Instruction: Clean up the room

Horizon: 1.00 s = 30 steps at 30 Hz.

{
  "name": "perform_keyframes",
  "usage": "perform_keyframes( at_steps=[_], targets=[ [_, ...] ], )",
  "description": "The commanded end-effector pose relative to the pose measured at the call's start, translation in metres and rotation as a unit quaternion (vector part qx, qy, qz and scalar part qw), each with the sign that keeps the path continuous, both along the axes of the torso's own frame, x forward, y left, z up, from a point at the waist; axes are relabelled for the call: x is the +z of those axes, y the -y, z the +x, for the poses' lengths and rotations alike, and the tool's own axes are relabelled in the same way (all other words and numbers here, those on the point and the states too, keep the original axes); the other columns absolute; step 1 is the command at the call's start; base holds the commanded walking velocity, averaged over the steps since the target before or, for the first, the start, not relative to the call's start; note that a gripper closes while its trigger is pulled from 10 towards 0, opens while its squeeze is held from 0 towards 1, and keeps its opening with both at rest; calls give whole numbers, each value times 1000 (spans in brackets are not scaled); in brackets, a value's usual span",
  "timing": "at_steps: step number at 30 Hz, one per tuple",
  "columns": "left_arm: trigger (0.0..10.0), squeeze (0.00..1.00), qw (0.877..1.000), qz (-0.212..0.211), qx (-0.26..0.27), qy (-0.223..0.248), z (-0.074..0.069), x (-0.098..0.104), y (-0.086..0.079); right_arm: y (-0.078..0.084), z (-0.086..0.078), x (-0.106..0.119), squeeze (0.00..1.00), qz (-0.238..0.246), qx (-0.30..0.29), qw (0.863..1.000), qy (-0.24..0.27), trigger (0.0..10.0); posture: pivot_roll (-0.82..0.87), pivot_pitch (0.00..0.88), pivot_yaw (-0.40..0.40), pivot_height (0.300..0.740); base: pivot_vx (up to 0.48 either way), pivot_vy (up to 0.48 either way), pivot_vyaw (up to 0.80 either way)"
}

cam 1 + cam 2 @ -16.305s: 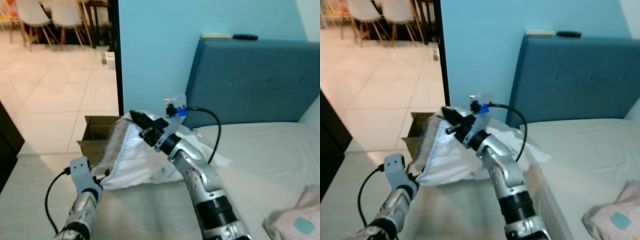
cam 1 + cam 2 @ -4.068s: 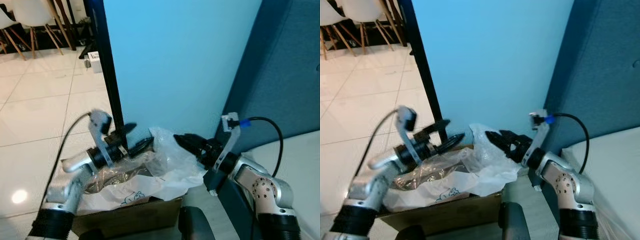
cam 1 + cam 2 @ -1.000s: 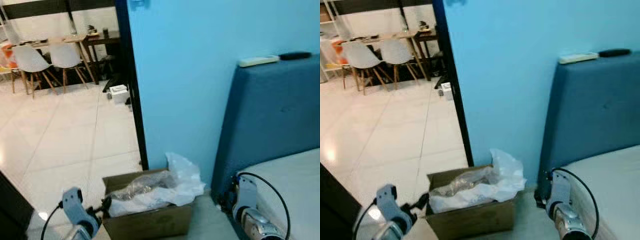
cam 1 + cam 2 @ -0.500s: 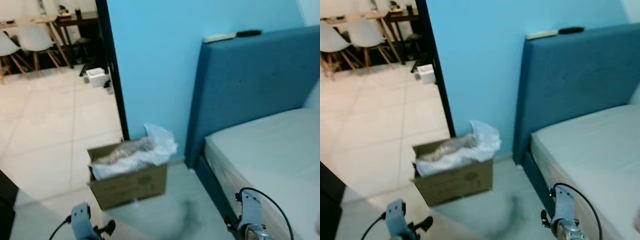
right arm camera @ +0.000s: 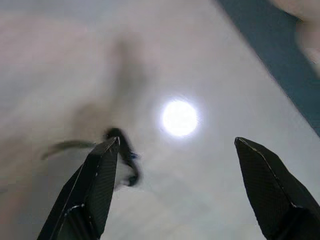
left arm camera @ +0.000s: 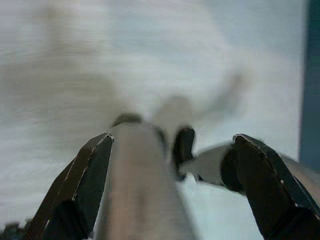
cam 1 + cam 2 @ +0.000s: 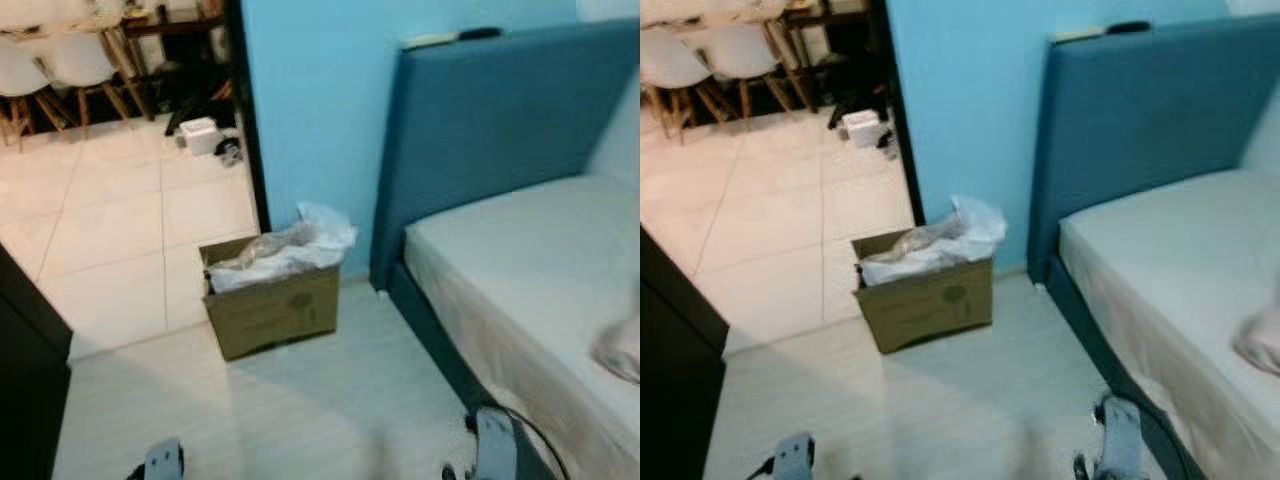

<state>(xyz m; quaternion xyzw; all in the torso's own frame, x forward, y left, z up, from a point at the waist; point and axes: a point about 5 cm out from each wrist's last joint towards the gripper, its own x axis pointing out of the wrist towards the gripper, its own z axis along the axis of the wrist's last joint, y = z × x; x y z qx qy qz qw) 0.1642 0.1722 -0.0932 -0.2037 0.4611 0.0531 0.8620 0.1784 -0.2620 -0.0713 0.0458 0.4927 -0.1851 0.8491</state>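
One cardboard box (image 7: 272, 305), one bed (image 7: 520, 270), both grippers empty.
Chairs at 11 o'clock are blurred, count uncertain. The box sits at 12 o'clock against the blue wall (image 7: 315, 90), one white plastic bag (image 7: 290, 250) stuffed inside. Left gripper (image 6: 172, 185) spread wide, grasping nothing; right gripper (image 5: 177, 187) likewise released above the pale floor (image 7: 970, 390).
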Motion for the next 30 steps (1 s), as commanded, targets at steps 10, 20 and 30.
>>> perform_keyframes(
  at_steps=[10,20,30],
  targets=[
    [10000,0,1000,2,-7,7,0,0,-3,0,-5,-2,0,-5,3,1000,-7,10000,-94,0,-9,704,-82,0,-788],
    [10000,0,1000,0,-12,16,4,2,-1,3,-6,-2,0,-13,5,1000,-12,10000,-97,0,-5,704,0,0,-784],
    [10000,0,1000,-8,-23,19,4,2,4,4,-6,-1,0,-16,3,1000,-12,10000,-96,3,-3,704,0,0,-781]
  ],
)
